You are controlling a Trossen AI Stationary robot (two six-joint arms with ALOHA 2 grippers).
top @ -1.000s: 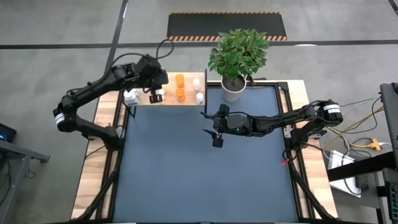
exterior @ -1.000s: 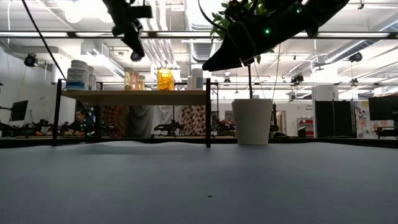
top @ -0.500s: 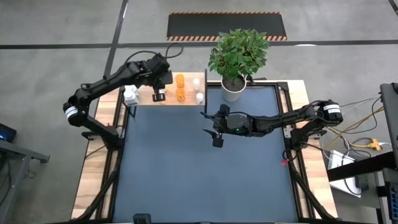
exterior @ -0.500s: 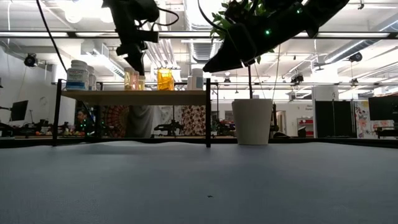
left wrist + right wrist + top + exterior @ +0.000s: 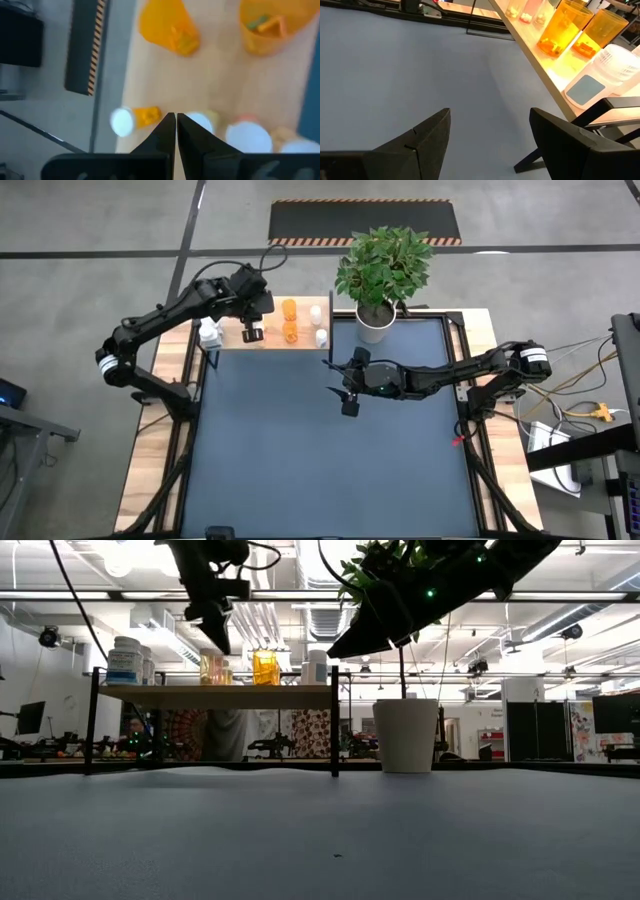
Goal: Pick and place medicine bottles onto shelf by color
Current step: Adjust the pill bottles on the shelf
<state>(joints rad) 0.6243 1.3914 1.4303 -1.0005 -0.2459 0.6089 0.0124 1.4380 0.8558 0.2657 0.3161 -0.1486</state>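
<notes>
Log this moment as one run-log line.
left gripper: shut, empty, above shelf | right gripper: open, mid-table | orange bottles: on shelf

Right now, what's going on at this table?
The robot is moving its left gripper above the medicine bottles on the shelf. The left gripper hangs above the shelf, shut and empty, just left of the orange bottles. White bottles stand at the shelf's ends. The right gripper waits open over the bare blue tabletop, holding nothing. A potted plant stands beside the shelf.
</notes>
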